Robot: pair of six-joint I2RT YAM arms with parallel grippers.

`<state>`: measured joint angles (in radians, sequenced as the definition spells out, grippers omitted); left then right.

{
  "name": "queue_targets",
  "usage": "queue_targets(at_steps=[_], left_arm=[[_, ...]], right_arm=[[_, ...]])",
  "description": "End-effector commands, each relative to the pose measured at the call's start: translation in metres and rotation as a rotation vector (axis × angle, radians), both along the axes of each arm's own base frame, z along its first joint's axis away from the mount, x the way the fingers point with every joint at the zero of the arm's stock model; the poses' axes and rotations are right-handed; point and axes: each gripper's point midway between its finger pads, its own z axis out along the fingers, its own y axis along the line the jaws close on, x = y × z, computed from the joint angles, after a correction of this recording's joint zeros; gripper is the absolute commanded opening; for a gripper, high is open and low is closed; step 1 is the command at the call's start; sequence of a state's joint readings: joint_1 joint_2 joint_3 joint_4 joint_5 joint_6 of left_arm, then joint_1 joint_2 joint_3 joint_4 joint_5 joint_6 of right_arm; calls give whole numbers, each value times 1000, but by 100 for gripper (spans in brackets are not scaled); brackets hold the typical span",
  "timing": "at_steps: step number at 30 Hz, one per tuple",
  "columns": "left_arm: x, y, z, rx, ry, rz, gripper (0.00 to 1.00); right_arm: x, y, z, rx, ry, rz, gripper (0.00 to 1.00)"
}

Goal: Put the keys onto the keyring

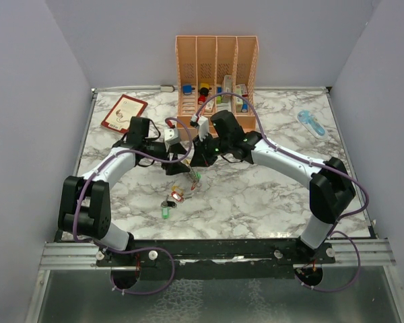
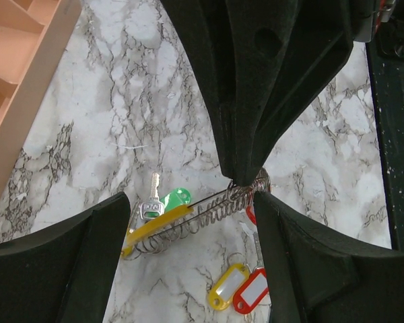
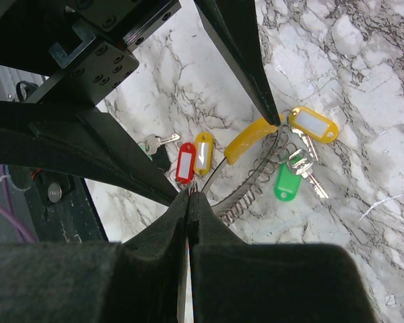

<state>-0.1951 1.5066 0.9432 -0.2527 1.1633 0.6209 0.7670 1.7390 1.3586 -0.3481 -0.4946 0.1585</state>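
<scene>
Over the table (image 1: 269,195), the left gripper (image 2: 248,188) pinches the coiled end of the keyring (image 2: 202,214) while the right gripper (image 3: 188,198) clamps its wire, apparently holding the loop taut for threading. 2 keys (image 3: 301,163) hang on it (a red tag (image 3: 185,163) seems to lie loose below).

A lab test booth: plain grey walls (image 1: 27,101) boxing a marble-print table (image 1: 269,195).
</scene>
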Motion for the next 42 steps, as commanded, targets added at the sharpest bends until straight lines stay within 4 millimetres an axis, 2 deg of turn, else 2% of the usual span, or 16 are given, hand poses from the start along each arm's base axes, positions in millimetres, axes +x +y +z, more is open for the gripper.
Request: queue_targets(at_steps=[1,11,19,30,36,42], left_arm=[[-7,-8,15,-40,-49,-82,76],[-23,-14,10,-40,-74,-168,52],[-33,-10,1,-8,-69,-229,50],[-39,-13,10,-45,-85,-297,46],[-51,-13,9,-64,-60,-348,46],[-55,-14,4,-94,-32,-406,36]], right_arm=[[-7,7,38,74,-55,54,1],[-9,7,40,79,-51,65,1],[-11,6,43,78,-51,76,1],[-18,5,32,58,-16,101,1],[-16,6,32,59,-18,102,1],[-17,7,32,59,-15,113,1]])
